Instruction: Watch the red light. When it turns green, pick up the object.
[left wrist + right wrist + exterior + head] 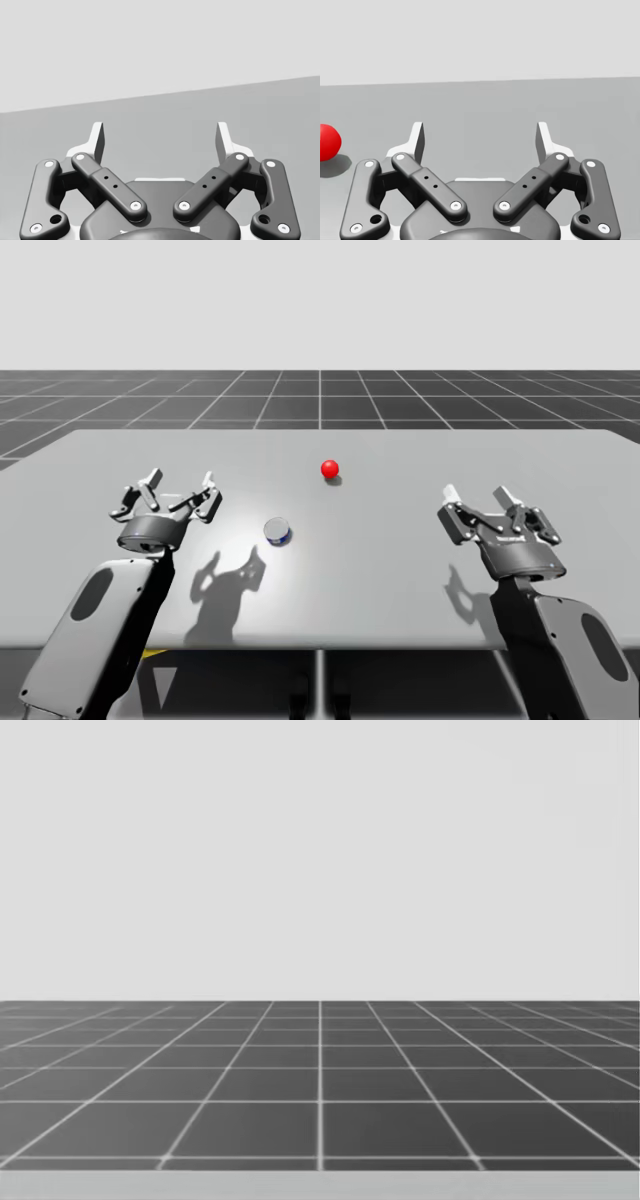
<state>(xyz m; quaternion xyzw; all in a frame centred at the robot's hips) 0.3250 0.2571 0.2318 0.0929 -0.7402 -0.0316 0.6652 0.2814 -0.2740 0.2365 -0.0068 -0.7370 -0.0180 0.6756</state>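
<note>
A red light ball [330, 469] glows on the grey table [400, 570], a little past its middle. Closer to me, a small silver can with a blue band [278, 532] stands upright. My left gripper [180, 488] hovers open to the left of the can, nothing between its fingers [97, 140]. My right gripper [478, 499] stands open at the table's right side, empty too. In the right wrist view the red light [329, 142] lies off to the left of the right gripper [480, 140].
The table's front edge [320, 646] runs just behind both wrists. A dark tiled floor [320, 1080] stretches beyond the table.
</note>
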